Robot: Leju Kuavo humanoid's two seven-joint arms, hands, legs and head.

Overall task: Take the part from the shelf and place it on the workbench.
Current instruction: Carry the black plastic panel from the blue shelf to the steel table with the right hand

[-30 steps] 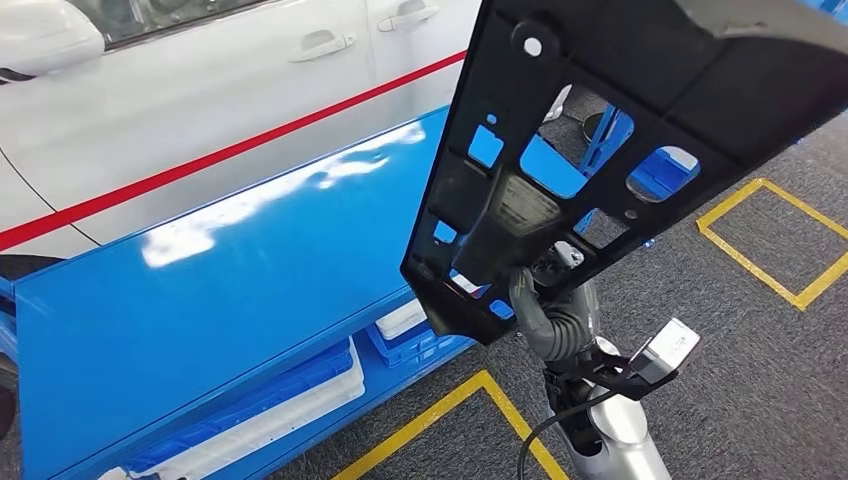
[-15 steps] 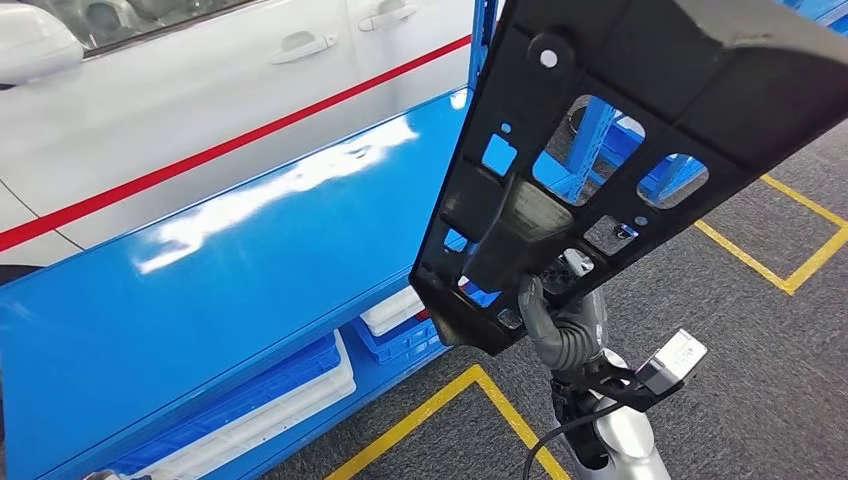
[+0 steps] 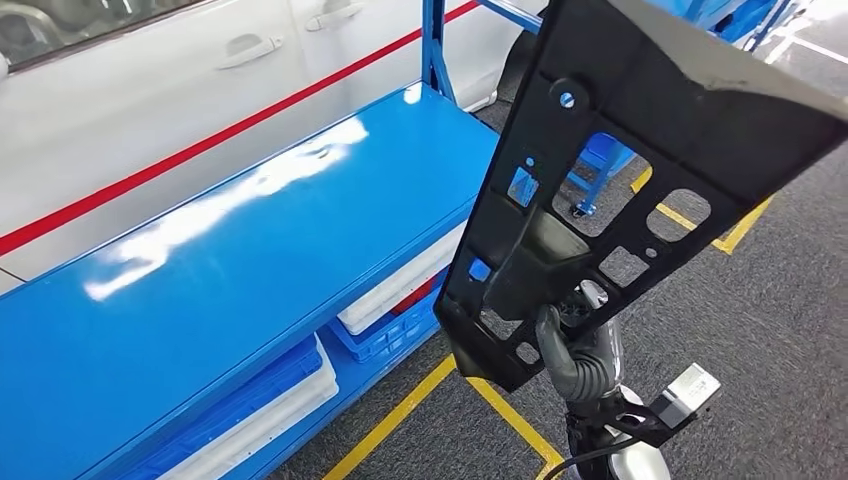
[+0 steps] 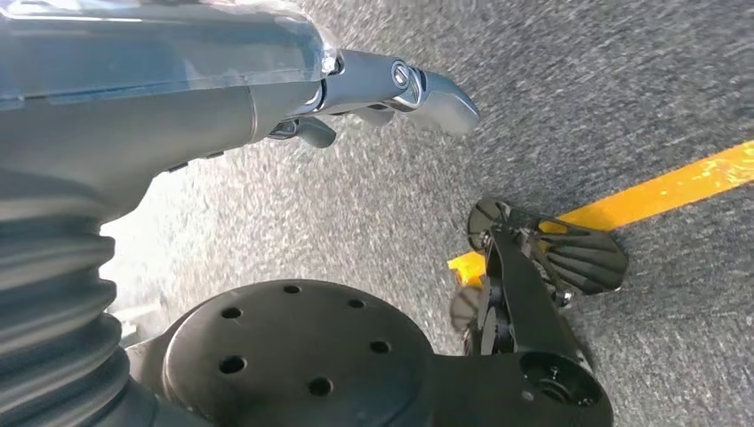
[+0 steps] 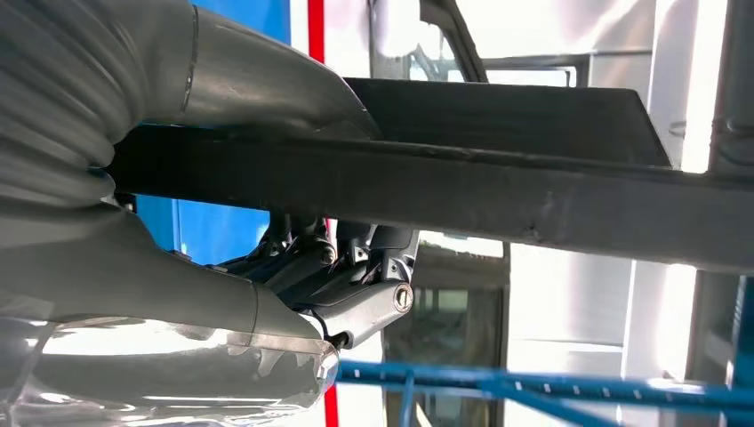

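Note:
The part is a large black plastic panel with several cut-out openings, held up tilted over the floor to the right of the blue workbench. My right hand grips its lower edge from underneath. In the right wrist view the panel's edge crosses the picture, with the dark fingers curled against one side and the thumb on the other. My left hand hangs over the grey floor with its fingers stretched out and nothing in them.
A white car with a red stripe stands behind the workbench. White and blue bins sit on the bench's lower level. A blue post rises at the bench's far end. Yellow lines mark the grey floor.
The camera has moved: the whole scene has shifted, and the workbench's far end and post now show. The panel stays in my right hand, a little lower and further right in the picture.

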